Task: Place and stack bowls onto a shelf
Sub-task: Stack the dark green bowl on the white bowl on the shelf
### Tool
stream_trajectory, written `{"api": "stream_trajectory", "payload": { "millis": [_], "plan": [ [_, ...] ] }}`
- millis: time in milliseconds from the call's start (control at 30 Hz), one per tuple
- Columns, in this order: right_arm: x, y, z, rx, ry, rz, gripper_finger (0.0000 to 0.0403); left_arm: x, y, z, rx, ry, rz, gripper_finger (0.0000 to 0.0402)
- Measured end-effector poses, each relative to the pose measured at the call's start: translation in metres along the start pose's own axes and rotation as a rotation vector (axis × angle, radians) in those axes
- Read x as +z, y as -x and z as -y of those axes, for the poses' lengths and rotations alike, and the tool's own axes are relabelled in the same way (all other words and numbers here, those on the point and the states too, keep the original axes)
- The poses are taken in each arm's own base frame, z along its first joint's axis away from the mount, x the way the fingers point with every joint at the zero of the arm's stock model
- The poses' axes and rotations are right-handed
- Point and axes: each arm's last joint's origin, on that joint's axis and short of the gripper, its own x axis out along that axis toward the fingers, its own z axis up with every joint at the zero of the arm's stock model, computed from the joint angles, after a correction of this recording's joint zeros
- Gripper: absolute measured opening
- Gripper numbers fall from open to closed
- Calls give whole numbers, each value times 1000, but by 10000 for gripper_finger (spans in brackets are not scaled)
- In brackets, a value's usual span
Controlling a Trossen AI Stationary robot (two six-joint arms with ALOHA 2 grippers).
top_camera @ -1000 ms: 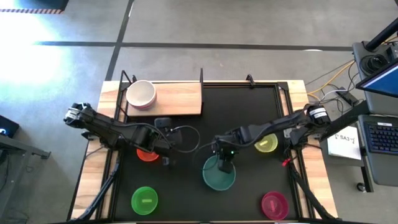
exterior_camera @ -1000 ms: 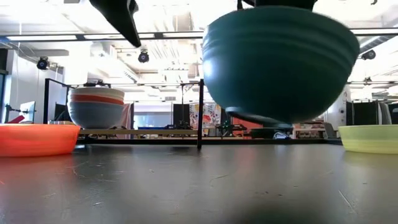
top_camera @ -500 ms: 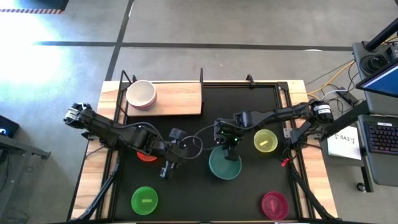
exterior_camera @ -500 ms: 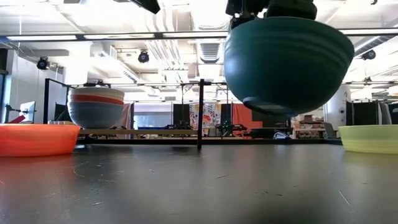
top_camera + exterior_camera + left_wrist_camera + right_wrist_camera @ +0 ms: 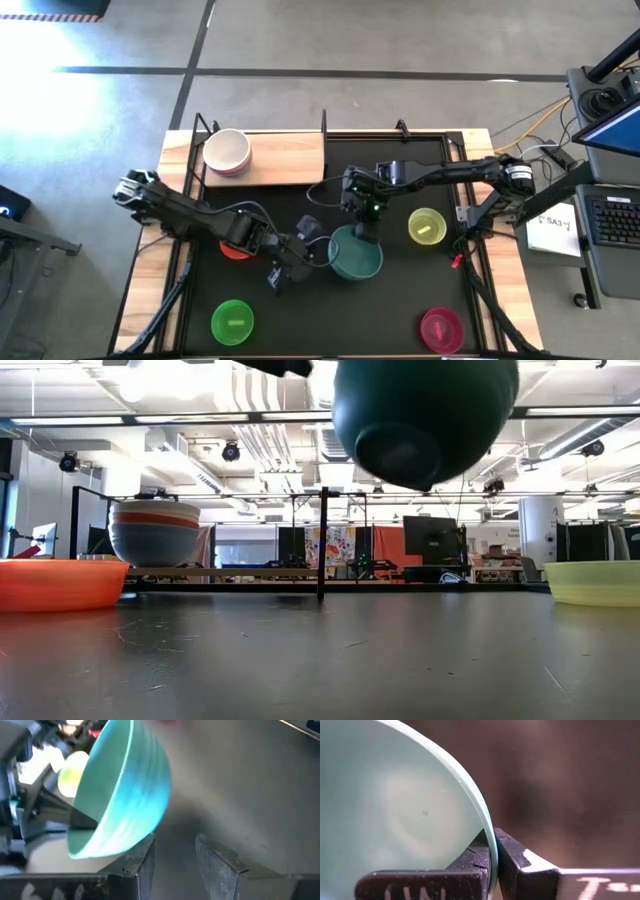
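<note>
My right gripper [image 5: 364,226] is shut on the large teal bowl [image 5: 356,256], which hangs high above the mat in the low view [image 5: 425,415]. My left gripper [image 5: 316,247] is open and stands right beside the bowl's left outer wall [image 5: 135,790]. The light-wood shelf [image 5: 285,160] stands at the far left and bears a stack of bowls with the white one [image 5: 227,151] on top. In the low view the stack [image 5: 153,530] shows a blue-grey bowl below. The orange bowl [image 5: 237,251] is partly under my left arm. My right gripper pinches the teal bowl's rim [image 5: 490,846] on its far side, one finger inside the bowl and one outside. The fingers come from above, pointing down. The bowl is lifted clear of the mat and tilted, its foot [image 5: 395,458] showing toward the near side. My left gripper's one fingertip [image 5: 142,851] is close under the bowl's wall; whether it touches, I cannot tell.
A green bowl [image 5: 233,322] sits near left, a magenta bowl [image 5: 441,328] near right, and a yellow-green bowl [image 5: 427,227] at the right. The shelf's black uprights [image 5: 324,122] stand at its far corners. The shelf's right part is bare wood.
My right gripper has gone up and toward the table's far edge with the teal bowl, which has risen higher and tipped so that its foot shows from the near side. My left gripper has gone toward the table's right edge, up to the bowl's left side.
</note>
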Motion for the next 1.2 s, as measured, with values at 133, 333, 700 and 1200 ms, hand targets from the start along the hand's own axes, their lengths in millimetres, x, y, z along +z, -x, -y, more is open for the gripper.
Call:
{"api": "stream_trajectory", "payload": {
  "millis": [133, 333, 700, 1200],
  "plan": [
    [-2, -1, -5, -7, 5, -28, 8, 3, -4, -1, 18, -42, 29, 125],
    [-7, -4, 1, -141, -22, -70, 8, 9, -3, -5, 55, -51, 90, 125],
    [5, -6, 0, -162, -26, -48, 8, 9, -28, -8, 73, -144, 83, 125],
    [12, -5, -3, -151, -19, -39, 9, 3, -40, -19, -75, -31, 150, 67]
  ]
}}
